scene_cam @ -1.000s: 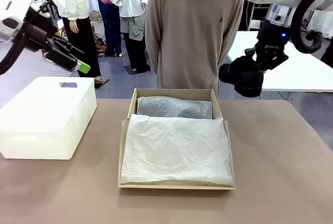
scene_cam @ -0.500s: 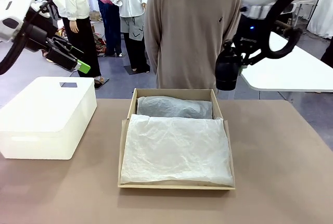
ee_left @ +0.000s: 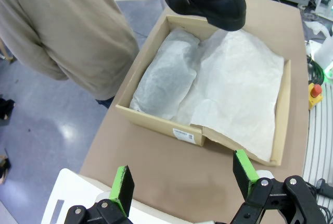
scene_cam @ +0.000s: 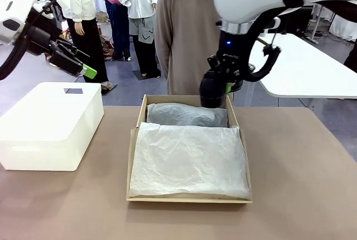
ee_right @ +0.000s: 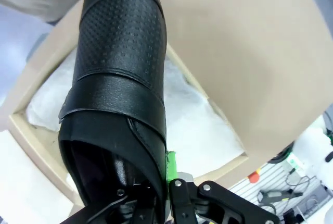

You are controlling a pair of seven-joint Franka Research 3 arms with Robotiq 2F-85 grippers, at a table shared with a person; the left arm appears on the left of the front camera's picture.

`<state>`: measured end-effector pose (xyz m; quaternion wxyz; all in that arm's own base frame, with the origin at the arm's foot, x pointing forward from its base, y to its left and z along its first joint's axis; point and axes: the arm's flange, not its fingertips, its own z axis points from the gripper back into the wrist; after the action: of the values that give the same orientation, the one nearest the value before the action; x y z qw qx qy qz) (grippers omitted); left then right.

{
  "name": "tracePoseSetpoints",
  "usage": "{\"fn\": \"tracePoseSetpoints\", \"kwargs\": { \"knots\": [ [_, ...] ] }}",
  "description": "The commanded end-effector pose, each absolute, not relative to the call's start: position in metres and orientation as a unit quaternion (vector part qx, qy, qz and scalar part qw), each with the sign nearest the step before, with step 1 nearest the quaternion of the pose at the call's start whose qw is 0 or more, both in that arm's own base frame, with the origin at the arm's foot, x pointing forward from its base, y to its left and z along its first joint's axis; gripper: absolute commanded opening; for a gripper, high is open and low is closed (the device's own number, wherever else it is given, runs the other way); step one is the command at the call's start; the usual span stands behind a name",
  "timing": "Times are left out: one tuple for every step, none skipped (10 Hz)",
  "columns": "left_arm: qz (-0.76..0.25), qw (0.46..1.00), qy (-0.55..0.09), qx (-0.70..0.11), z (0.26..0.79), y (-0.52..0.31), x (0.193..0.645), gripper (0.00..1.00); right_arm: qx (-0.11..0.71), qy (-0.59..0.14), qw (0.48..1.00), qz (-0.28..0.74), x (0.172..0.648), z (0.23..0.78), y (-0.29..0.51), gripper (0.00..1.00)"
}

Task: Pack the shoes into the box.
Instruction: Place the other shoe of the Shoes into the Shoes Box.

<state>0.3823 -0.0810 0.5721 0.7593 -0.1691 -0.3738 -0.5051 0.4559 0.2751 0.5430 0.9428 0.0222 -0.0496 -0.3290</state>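
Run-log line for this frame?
right jaws: shut on shoe, above box far-right corner | left jaws: open, empty | box: tissue inside, wrapped bundle at far end

A glossy grey-blue floor point(scene_cam: 120, 81) lies beyond the brown table point(scene_cam: 301, 173), a white table point(scene_cam: 312, 75) at right.

L pincer point(ee_left: 183, 178) raised, jaws wide, R pincer point(scene_cam: 223, 86) clamped tight, wrist down
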Motion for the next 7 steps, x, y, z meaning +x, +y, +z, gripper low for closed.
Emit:
{"fn": "tracePoseSetpoints", "kwargs": {
  "knots": [
    [-0.507,0.755,-0.377,-0.177,0.5715,-0.0805,0.3828,1.0,0.027,-0.072,0.938,-0.338,0.4629,0.5529,0.2831,0.0],
    [-0.507,0.755,-0.377,-0.177,0.5715,-0.0805,0.3828,1.0,0.022,-0.05,0.943,-0.329,0.4559,0.543,0.2751,0.0],
    [-0.507,0.755,-0.377,-0.177,0.5715,-0.0805,0.3828,1.0,0.022,-0.05,0.943,-0.329,0.4559,0.543,0.2751,0.0],
    [-0.507,0.755,-0.377,-0.177,0.5715,-0.0805,0.3828,1.0,0.022,-0.05,0.943,-0.329,0.4559,0.543,0.2751,0.0],
    [-0.507,0.755,-0.377,-0.177,0.5715,-0.0805,0.3828,1.0,0.022,-0.05,0.943,-0.329,0.4559,0.543,0.2751,0.0],
    [-0.507,0.755,-0.377,-0.177,0.5715,-0.0805,0.3828,1.0,0.022,-0.05,0.943,-0.329,0.4559,0.543,0.2751,0.0],
    [-0.507,0.755,-0.377,-0.177,0.5715,-0.0805,0.3828,1.0,0.022,-0.05,0.943,-0.329,0.4559,0.543,0.2751,0.0]
  ]
}}
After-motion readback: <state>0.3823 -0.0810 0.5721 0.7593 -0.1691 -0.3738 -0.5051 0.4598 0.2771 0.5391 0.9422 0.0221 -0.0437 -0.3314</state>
